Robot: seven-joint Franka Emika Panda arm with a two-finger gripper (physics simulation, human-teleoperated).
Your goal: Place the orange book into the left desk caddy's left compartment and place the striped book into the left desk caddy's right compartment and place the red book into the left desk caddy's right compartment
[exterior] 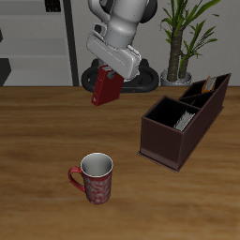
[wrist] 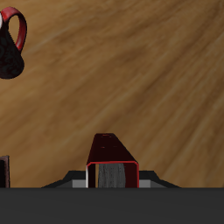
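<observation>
Exterior view looks down from the front; wrist view faces the table (wrist: 131, 70) closely, sharing perhaps the mug (exterior: 95, 178).

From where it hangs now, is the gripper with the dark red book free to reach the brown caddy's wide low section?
Probably yes. The gripper holds the dark red book above the table, nothing stands between it and the brown desk caddy, and the open-topped wide low section seems to have room beside the striped book.

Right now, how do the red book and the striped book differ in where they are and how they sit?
The red book hangs tilted in the air, clamped in the gripper, away from the left desk caddy. The striped book stands inside the caddy's right compartment, free of the jaws. The red book is dark red; the striped book is grey. Both are thin.
</observation>
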